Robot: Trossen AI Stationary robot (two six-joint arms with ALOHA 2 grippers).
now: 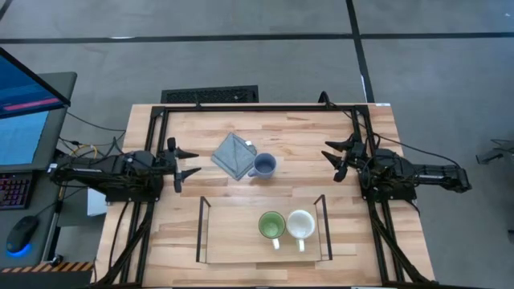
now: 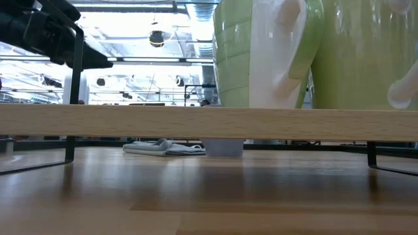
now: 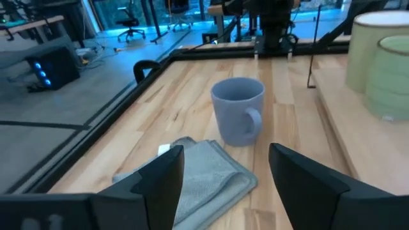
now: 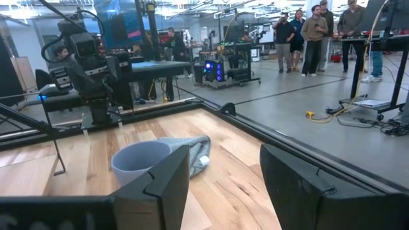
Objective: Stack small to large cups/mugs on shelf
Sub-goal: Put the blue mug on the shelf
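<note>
Now | green mug [image 1: 271, 225] and cream-white mug [image 1: 300, 224] on shelf [image 1: 233, 241] | blue-grey mug [image 1: 264, 166] on table, touching grey cloth [image 1: 234, 155] | left gripper [image 1: 189, 161] spread, empty | right gripper [image 1: 335, 160] spread | advice: grip the rim opposite the handle, lift clear of cloth.

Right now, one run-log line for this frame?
shelf: green mug, cream mug | blue-grey mug on table by cloth | left tool open | right tool open

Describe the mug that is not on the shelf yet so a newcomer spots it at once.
On the wooden table, look behind the low shelf, near the middle. The blue-grey mug stands upright beside a folded grey cloth, the only mug off the shelf; the green mug and cream-white mug sit on it.
</note>
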